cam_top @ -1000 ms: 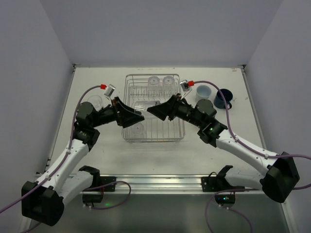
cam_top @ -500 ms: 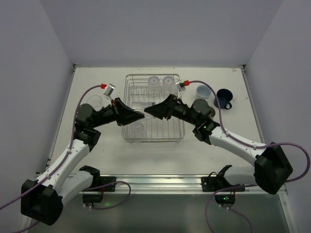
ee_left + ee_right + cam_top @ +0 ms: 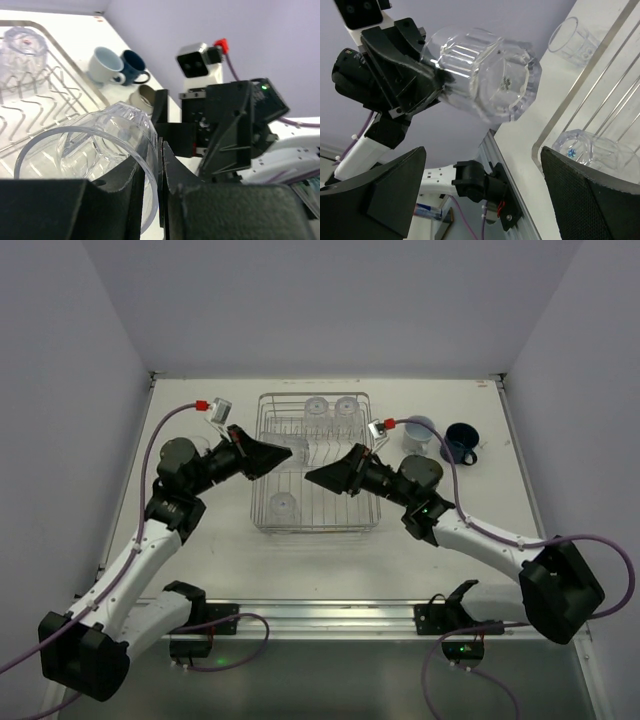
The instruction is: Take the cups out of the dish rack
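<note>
The left end effector (image 3: 159,150) is clamped on the rim of a clear ribbed tumbler (image 3: 485,75), with the dish rack (image 3: 320,529) below. The right end effector (image 3: 312,477) gapes apart just beyond the tumbler's base. The tumbler looks light, stiff, probably slick and breakable, so the rim wall suits pinching.

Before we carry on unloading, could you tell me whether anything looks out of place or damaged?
Nothing looks spilled or broken. One oddity: the left gripper holds a clear tumbler on its side in the air over the dish rack, pinched only by its rim wall. The right gripper stands open nearby.
</note>
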You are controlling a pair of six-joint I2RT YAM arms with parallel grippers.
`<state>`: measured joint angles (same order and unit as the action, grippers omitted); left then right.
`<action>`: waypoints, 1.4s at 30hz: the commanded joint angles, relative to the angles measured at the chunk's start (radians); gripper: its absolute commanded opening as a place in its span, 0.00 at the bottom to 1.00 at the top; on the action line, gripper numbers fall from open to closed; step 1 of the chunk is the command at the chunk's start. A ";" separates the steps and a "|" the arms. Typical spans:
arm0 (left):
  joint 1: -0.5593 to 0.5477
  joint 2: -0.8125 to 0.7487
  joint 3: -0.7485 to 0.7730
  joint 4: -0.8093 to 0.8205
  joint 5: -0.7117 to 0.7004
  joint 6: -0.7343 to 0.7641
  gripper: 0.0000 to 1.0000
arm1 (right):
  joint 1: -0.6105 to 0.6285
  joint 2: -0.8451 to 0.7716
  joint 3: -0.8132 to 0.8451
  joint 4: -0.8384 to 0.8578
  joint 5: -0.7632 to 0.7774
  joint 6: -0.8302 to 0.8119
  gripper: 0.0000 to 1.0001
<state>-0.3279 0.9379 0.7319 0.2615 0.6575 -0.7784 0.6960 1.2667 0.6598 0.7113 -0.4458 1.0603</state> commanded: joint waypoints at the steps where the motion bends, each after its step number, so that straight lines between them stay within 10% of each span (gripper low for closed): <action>1: 0.001 0.036 0.084 -0.074 -0.120 0.099 0.00 | -0.041 -0.076 -0.032 0.063 -0.008 0.010 0.99; 16: 0.046 0.467 0.759 -0.907 -0.890 0.521 0.00 | -0.089 -0.286 0.038 -0.513 0.151 -0.351 0.99; 42: 0.279 0.710 0.718 -0.898 -0.926 0.548 0.00 | -0.089 -0.234 0.052 -0.585 0.102 -0.439 0.99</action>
<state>-0.0582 1.6424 1.4555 -0.6724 -0.2691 -0.2497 0.6094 1.0283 0.6708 0.1196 -0.3321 0.6426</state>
